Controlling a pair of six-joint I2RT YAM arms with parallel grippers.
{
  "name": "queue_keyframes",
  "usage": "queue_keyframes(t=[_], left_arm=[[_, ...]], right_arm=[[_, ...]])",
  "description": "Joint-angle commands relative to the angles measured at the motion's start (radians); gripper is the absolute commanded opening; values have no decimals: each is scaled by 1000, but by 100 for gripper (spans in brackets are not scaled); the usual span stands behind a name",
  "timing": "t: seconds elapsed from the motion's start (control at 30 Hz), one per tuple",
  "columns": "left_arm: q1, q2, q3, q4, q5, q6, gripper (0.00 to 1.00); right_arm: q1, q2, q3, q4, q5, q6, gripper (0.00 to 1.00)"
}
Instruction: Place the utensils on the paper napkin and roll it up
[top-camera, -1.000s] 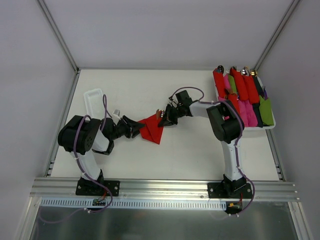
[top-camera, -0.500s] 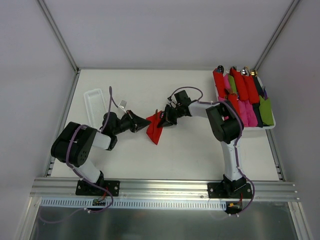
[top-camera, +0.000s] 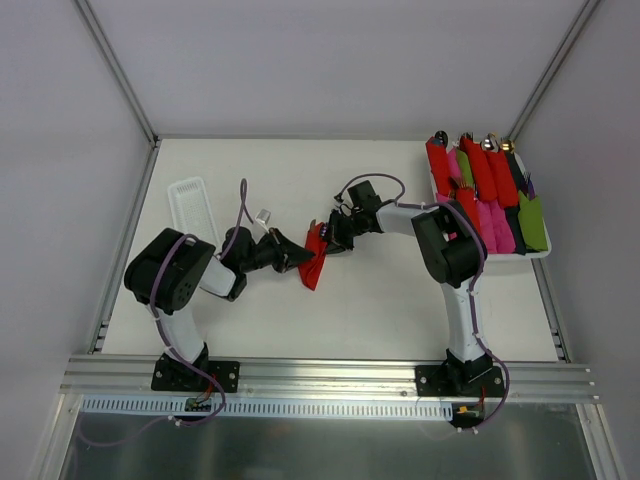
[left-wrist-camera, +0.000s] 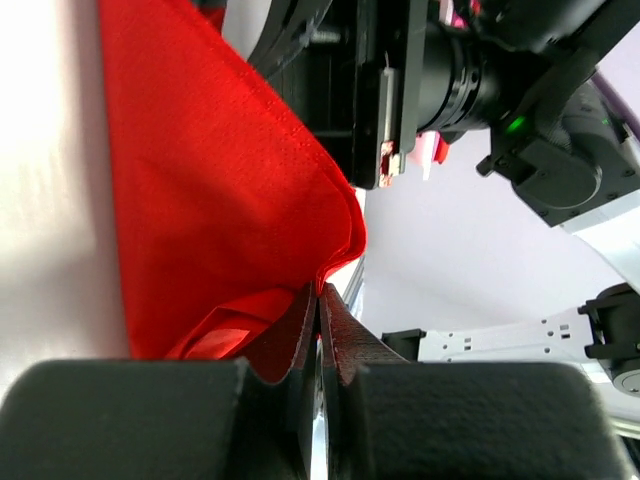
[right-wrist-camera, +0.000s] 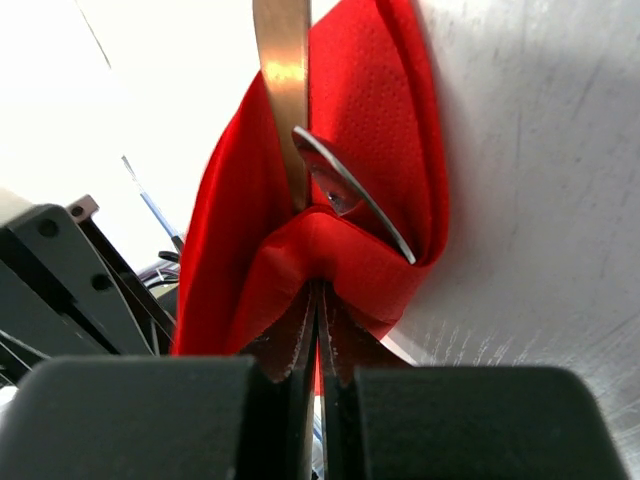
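The red paper napkin (top-camera: 316, 266) lies bunched into a narrow fold at the middle of the table, between both grippers. My left gripper (top-camera: 298, 260) comes in from the left, and in the left wrist view (left-wrist-camera: 320, 292) it is shut, pinching the napkin (left-wrist-camera: 220, 200) at its edge. My right gripper (top-camera: 326, 240) reaches in from the right and is shut (right-wrist-camera: 320, 285) on a fold of the napkin (right-wrist-camera: 375, 110). The utensils sit inside the fold: a flat metal handle (right-wrist-camera: 282, 60) and a second slim piece (right-wrist-camera: 352, 205) poke out. In the top view the napkin hides all but their back ends.
A white tray (top-camera: 538, 255) at the back right holds several red, pink and green rolled bundles. A long white plastic tray (top-camera: 192, 205) lies at the left. The right arm's black housing (left-wrist-camera: 420, 80) sits close behind the napkin.
My left gripper has shut and moved right, now pinching the napkin's left edge. The napkin has gone from a spread triangle to a narrow fold. The right gripper has held still.
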Motion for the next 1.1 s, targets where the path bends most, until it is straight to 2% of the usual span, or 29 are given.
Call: queue_keyframes(t=[0.0,0.2,0.37,0.5,0.63,0.77,0.9,1.07], left_arm=[[-38,25,-1,87,-19,-15,0],[-87,89,-2,171,-46,-70,0],[-115,117,-1,139,-83,-75,0],[-126,100,2,-14,-118,-42,0],[-133,68,35,-284,-161,23,0],[-135,40,71,-477,-213,62,0],[-136,67,99,-557,-220,68,0],[-136,98,108,-580,-218,61,0]], right_arm=[[8,18,9,-61,62,-35,1],[8,18,9,-61,65,-32,1],[7,18,12,-61,64,-32,1],[-1,17,22,-70,62,-48,1],[-9,6,52,-105,62,-86,2],[-35,-3,86,-145,58,-121,10],[-70,-12,118,-171,21,-132,23],[-107,-31,155,-202,-19,-153,27]])
